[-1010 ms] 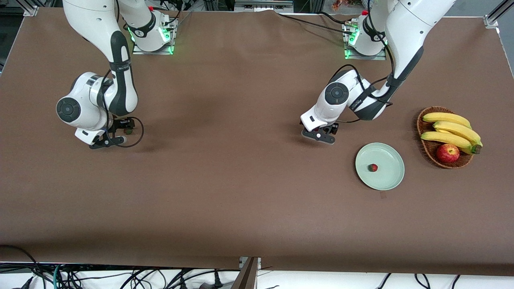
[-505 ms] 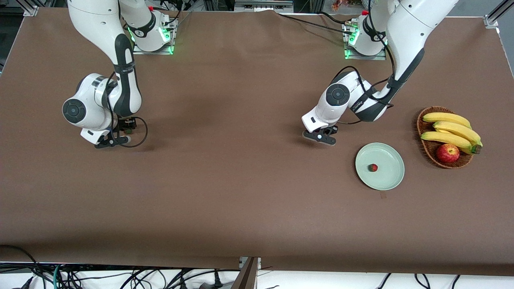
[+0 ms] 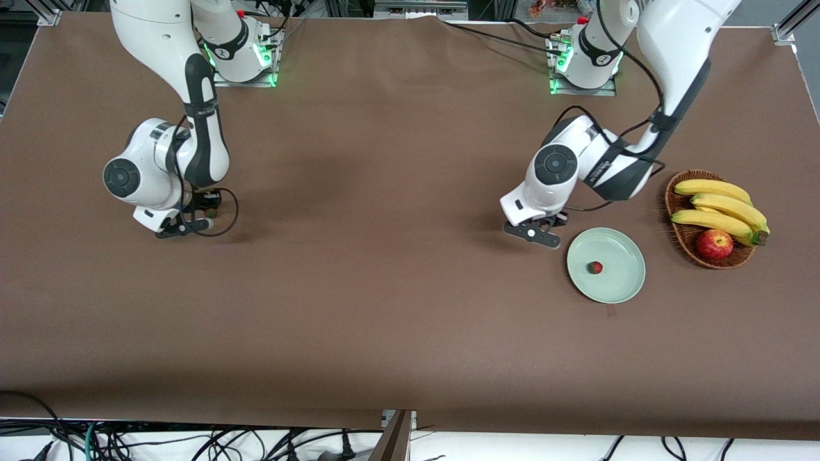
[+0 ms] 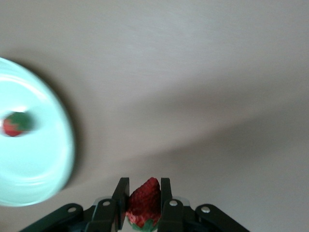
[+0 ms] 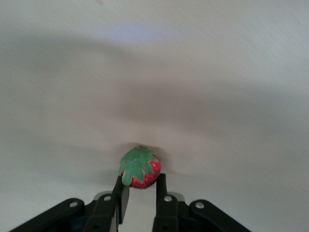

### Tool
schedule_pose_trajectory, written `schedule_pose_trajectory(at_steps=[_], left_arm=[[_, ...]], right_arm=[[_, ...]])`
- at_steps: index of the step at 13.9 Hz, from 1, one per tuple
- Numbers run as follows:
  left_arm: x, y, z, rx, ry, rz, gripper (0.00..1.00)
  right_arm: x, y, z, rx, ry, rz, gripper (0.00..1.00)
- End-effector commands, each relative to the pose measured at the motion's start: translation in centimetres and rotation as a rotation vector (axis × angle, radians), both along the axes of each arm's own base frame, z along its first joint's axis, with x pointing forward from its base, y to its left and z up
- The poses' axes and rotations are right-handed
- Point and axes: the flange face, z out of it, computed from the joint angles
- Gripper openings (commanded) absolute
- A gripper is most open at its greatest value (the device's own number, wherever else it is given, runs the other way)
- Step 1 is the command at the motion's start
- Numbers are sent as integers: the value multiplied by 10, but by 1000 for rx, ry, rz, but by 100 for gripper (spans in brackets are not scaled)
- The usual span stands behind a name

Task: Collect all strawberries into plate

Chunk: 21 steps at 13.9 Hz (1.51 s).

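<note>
From the front, our left gripper (image 3: 537, 232) hangs over the table (image 3: 384, 320) just beside the plate (image 3: 618, 282), which holds one strawberry (image 3: 596, 267), toward the left arm's end. Left wrist: fingers pinch a second strawberry (image 4: 143, 203); we should centre it over the plate before releasing. Right wrist: right gripper (image 5: 139, 191) pinches the third strawberry (image 5: 139, 168) near the right arm's end

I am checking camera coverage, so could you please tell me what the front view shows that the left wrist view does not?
Only the front view shows the basket with bananas and apple, and the right gripper toward the right arm's end of the table. Only the left wrist view shows the held strawberry pinched in the left gripper. Both show the plate with one plated strawberry.
</note>
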Motion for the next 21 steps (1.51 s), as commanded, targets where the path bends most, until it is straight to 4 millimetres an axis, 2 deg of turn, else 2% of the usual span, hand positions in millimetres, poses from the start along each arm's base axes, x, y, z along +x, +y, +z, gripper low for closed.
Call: schedule_pose_trajectory(at_steps=[1, 3, 5, 7, 8, 11, 12, 13, 14, 15, 16, 17, 18, 19, 20, 21], left_arm=[[39, 55, 30, 2, 52, -145, 0], [53, 102, 22, -35, 86, -208, 0], [62, 136, 1, -84, 82, -221, 0], [70, 175, -28, -151, 78, -249, 0], [72, 192, -41, -175, 66, -266, 0], [71, 213, -65, -207, 53, -266, 1], [71, 217, -70, -214, 59, -258, 5], [70, 221, -76, -220, 65, -248, 16], [69, 229, -80, -224, 68, -235, 67], [70, 231, -79, -224, 67, -232, 100], [70, 231, -77, -223, 68, -232, 100], [71, 231, -73, -219, 65, -232, 100], [72, 232, -67, -214, 58, -230, 100], [75, 231, -54, -204, 43, -231, 100], [75, 228, -40, -194, 48, -230, 100], [75, 213, -23, -185, 65, -246, 100]], right_arm=[[24, 99, 11, 74, -50, -70, 1], [40, 183, 31, 120, -90, -145, 2], [46, 273, 52, 176, -114, -247, 2], [47, 364, 59, 225, -120, -358, 2], [45, 398, 52, 239, -110, -407, 2], [28, 494, 48, 348, -111, -585, 3], [19, 519, 39, 389, -112, -634, 4], [4, 547, 28, 429, -116, -682, 6], [-8, 568, 20, 469, -138, -732, 8], [-19, 585, 9, 502, -156, -775, 16], [-28, 598, 3, 535, -165, -815, 22], [-33, 606, 1, 561, -169, -859, 43], [-31, 606, 6, 567, -151, -922, 72], [-26, 604, 17, 572, -140, -952, 85], [-22, 602, 26, 556, -126, -950, 92], [-13, 595, 36, 518, -104, -944, 96]])
